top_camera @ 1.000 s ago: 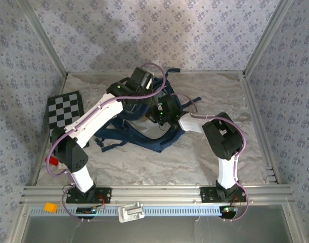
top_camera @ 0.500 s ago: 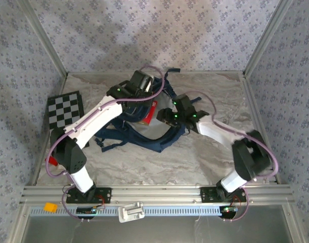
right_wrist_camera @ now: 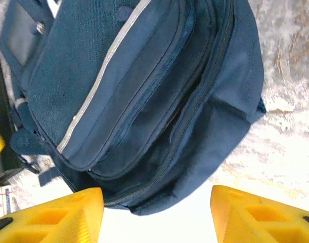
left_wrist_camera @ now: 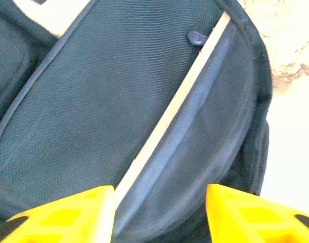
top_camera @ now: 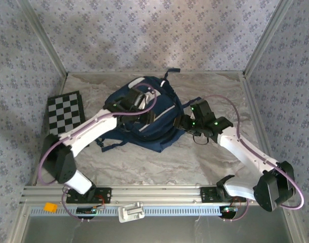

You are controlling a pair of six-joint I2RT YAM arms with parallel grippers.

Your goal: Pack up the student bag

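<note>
Patterned wallpaper on three sides, aluminium frame, marble-look table [top_camera: 159,162]. Black-and-white checkerboard [top_camera: 64,111] lies flat at the table's left edge, partly under the left arm.

The student bag [top_camera: 164,119] sits mid-table toward the back wall, front pocket up. Its light stripe [top_camera: 167,112] runs diagonally across the pocket, and the straps [top_camera: 111,144] trail off toward the near left.

Left claw [top_camera: 146,112] is over the top of the bag with the arm reaching in from the left. In the left wrist view, the left claw [left_wrist_camera: 160,193] has its yellow fingers [left_wrist_camera: 68,210] spread with nothing between them. The bag's pocket fabric [left_wrist_camera: 103,101] and stripe lie directly below. Can't tell if the fingers touch the fabric.

Right claw [top_camera: 183,121] is just beside the bag's right edge. In the right wrist view, the right claw [right_wrist_camera: 157,195] is also spread and empty, aimed at the bag's side [right_wrist_camera: 144,101]. The side zipper [right_wrist_camera: 194,101] runs along the gusset and is unzipped.
</note>
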